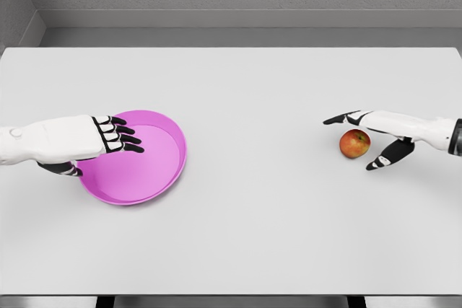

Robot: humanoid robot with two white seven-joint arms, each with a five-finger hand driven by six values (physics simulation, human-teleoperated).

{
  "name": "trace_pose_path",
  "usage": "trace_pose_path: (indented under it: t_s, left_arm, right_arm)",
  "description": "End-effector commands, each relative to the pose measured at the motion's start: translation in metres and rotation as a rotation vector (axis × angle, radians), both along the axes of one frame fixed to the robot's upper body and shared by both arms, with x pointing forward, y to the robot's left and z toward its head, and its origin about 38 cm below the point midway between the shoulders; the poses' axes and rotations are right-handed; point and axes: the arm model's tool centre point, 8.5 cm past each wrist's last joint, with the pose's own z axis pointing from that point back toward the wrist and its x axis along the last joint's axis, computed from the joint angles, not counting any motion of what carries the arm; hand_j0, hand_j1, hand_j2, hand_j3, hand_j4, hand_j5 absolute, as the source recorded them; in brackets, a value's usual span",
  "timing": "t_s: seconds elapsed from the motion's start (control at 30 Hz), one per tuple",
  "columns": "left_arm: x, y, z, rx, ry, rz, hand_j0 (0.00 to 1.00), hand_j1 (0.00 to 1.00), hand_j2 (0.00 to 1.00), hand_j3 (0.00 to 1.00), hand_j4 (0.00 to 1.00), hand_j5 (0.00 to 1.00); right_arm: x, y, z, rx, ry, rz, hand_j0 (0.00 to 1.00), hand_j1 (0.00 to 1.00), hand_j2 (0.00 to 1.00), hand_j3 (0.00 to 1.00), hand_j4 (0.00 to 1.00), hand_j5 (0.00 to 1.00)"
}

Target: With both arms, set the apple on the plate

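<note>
A red-orange apple [354,143] lies on the white table [253,229] at the right. My right hand [361,140] reaches in from the right with fingers spread around the apple, one finger stretched past its far side and the thumb below it, not closed on it. A pink plate [148,171] sits at the left. My left hand [108,146] lies over the plate's left rim, fingers extended over the dish and thumb under the rim's near-left edge; whether it grips the rim is unclear.
The table runs to a grey wall at the back. Its front edge crosses the bottom of the view.
</note>
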Motion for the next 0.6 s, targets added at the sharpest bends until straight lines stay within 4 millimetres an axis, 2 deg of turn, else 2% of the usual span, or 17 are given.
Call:
trace_pose_path:
  t_s: [0.0,0.57]
  left_arm:
    - [-0.0001,0.0004,0.0,-0.003,0.002,0.003,1.0,1.0,1.0,1.0,1.0,1.0]
    - [0.0023,-0.0037,0.0027,0.001,-0.004,-0.011,1.0,1.0,1.0,1.0,1.0,1.0]
  right_arm:
    - [0.0,0.0005,-0.0024,0.0,0.007,-0.002,1.0,1.0,1.0,1.0,1.0,1.0]
    - [-0.0005,-0.0038,-0.0083,-0.016,0.021,-0.012,1.0,1.0,1.0,1.0,1.0,1.0]
